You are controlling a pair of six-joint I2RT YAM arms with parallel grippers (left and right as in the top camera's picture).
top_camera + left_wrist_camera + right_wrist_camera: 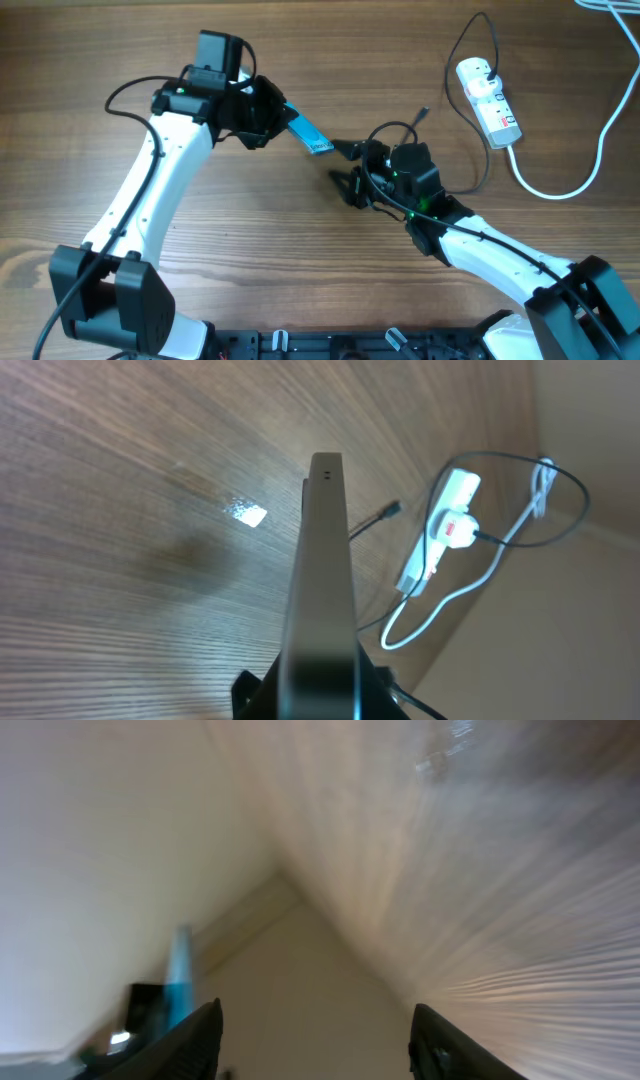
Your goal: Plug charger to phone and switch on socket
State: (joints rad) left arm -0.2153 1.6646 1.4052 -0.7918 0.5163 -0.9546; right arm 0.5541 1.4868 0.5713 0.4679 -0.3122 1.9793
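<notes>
My left gripper (268, 112) is shut on the phone (308, 132) and holds it tilted above the table, teal screen up. In the left wrist view the phone (322, 580) shows edge-on, pointing away. My right gripper (341, 168) is open and empty, just right of the phone's free end. In the blurred right wrist view its fingers (315, 1040) are wide apart, with the phone (180, 975) at the left. The charger's black cable tip (424, 112) lies on the table and also shows in the left wrist view (393, 510). The socket (488, 100) lies at the back right with the white adapter (478, 72) on it.
The socket's thick white cord (590, 150) loops off to the right edge. The black cable (484, 160) curves between the socket and my right arm. The socket also shows in the left wrist view (445, 520), beyond the phone.
</notes>
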